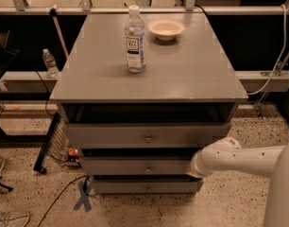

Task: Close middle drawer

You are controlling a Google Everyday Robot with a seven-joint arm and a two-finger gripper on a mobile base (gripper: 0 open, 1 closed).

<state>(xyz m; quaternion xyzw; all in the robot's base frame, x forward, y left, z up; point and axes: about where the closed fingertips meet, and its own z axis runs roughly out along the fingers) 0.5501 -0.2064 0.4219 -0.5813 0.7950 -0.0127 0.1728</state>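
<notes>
The grey cabinet [149, 74] has three drawers in its front. The middle drawer [135, 165] is a shallow grey front with a small round knob [148, 169] at centre; a dark gap shows above it. The top drawer [144, 135] stands out a little under the tabletop. The lowest drawer [144, 185] sits below. My white arm [243, 157] reaches in from the right, and its end, the gripper [191, 167], rests against the right end of the middle drawer's front. The fingers are hidden behind the wrist.
A water bottle [135, 40] and a white bowl [166, 29] stand on the cabinet top. Another bottle [50, 63] stands on a ledge at the left. A black frame [47, 143] leans by the cabinet's left side. A cable and blue tape cross [83, 197] lie on the floor.
</notes>
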